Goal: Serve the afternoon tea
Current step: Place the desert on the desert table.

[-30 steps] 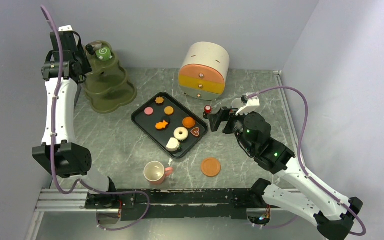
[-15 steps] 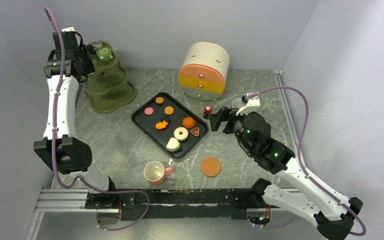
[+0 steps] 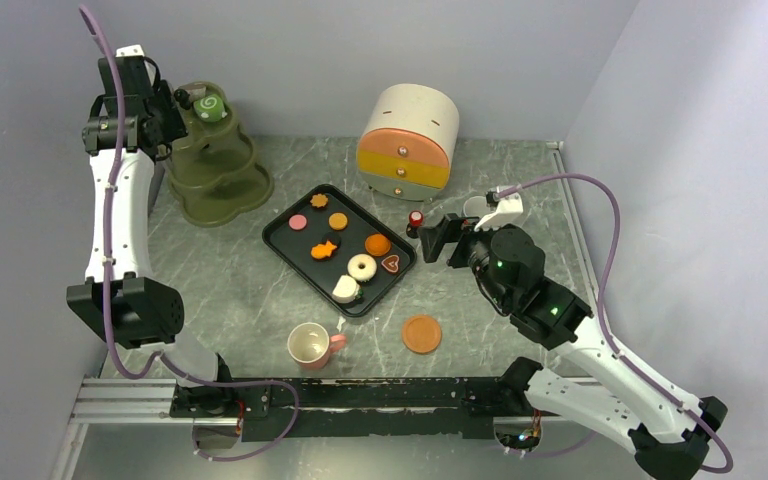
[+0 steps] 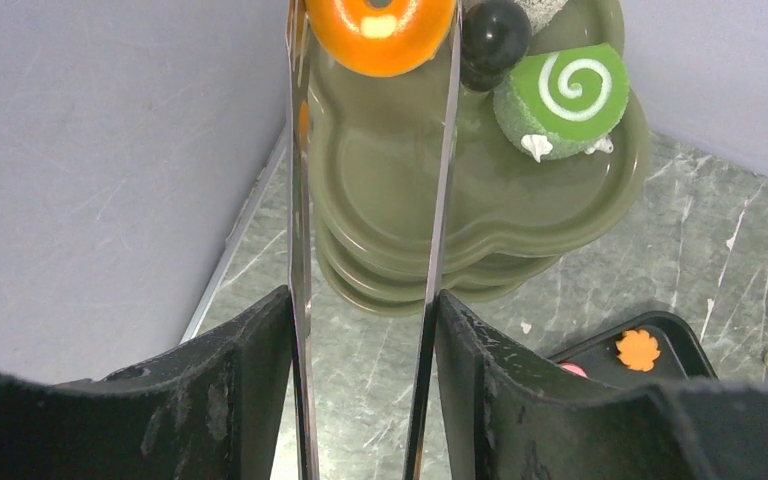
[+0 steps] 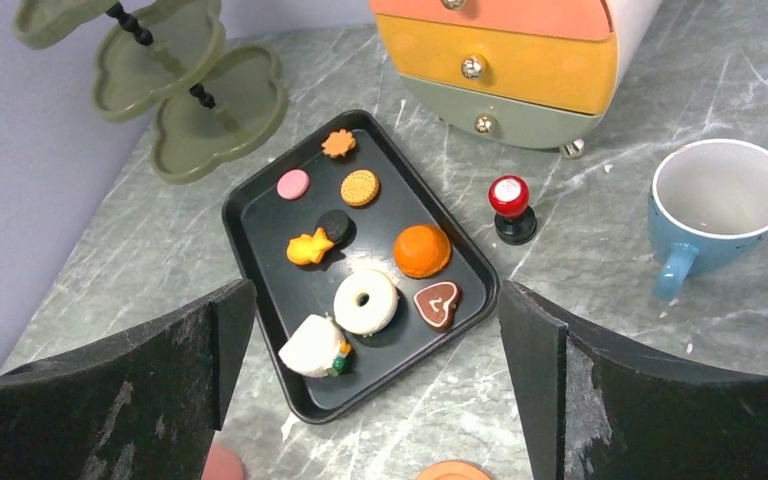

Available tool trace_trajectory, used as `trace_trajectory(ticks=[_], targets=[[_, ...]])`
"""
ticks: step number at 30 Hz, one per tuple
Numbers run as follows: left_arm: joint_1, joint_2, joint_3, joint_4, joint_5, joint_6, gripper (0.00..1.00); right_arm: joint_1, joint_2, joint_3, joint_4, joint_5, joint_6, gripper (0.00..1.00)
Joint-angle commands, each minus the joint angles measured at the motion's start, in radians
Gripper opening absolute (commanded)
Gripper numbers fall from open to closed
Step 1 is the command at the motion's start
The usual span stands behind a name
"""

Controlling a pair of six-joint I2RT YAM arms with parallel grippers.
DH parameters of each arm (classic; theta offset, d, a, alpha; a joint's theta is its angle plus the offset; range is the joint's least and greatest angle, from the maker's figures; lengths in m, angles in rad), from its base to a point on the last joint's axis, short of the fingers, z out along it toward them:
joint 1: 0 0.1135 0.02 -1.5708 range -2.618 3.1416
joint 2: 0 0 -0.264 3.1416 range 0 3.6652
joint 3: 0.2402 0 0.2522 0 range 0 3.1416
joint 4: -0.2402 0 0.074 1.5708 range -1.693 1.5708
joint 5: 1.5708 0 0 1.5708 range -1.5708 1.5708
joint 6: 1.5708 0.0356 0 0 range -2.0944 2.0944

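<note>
An orange doughnut (image 4: 410,45) fills the gap between the long thin fingers of my left gripper (image 4: 375,20), whose blades lie against both its sides. It rests on the top tier of the olive stand (image 4: 480,200), beside the green swirl roll (image 4: 560,95). My right gripper (image 5: 375,380) hovers open and holds nothing, right of the black tray (image 5: 260,215). On the tray lie a white doughnut (image 5: 365,300), cookies and other pastries. A blue cup (image 5: 725,200) stands far right, a pink cup (image 3: 310,346) and an orange saucer (image 3: 421,334) near the front.
A rounded chest of drawers (image 3: 410,140) stands at the back. A small red-topped black knob (image 5: 510,200) stands between it and the tray. The stand (image 3: 215,175) is in the back left corner, close to the left wall.
The left gripper has barely moved at the stand's top tier. The right arm has barely moved.
</note>
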Motion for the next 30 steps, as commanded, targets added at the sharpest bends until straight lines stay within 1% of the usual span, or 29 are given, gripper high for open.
trace_trajectory(ticks=[1,6,14,18,20,24,30], targets=[[0.008,-0.002,0.046,0.019,0.027,-0.004,0.57,-0.005,-0.019,-0.002,0.012,0.013,-0.002,0.95],[0.008,-0.003,0.041,0.017,0.042,-0.004,0.59,-0.006,-0.025,0.003,0.005,0.013,-0.001,0.95],[0.008,-0.008,0.045,0.01,0.048,-0.004,0.57,-0.005,-0.025,0.003,0.006,0.016,-0.003,0.95],[0.007,-0.016,0.071,-0.002,0.039,-0.005,0.56,-0.005,-0.026,0.001,0.008,0.011,-0.001,0.95],[0.008,-0.022,0.088,-0.007,0.023,-0.01,0.54,-0.005,-0.024,0.002,0.008,0.013,-0.005,0.95],[0.008,-0.048,0.098,0.007,0.008,-0.024,0.51,-0.005,-0.012,0.012,0.003,0.015,-0.017,0.95],[0.008,-0.099,0.088,0.026,0.02,-0.035,0.51,-0.005,-0.01,0.017,0.0,0.003,-0.014,0.95]])
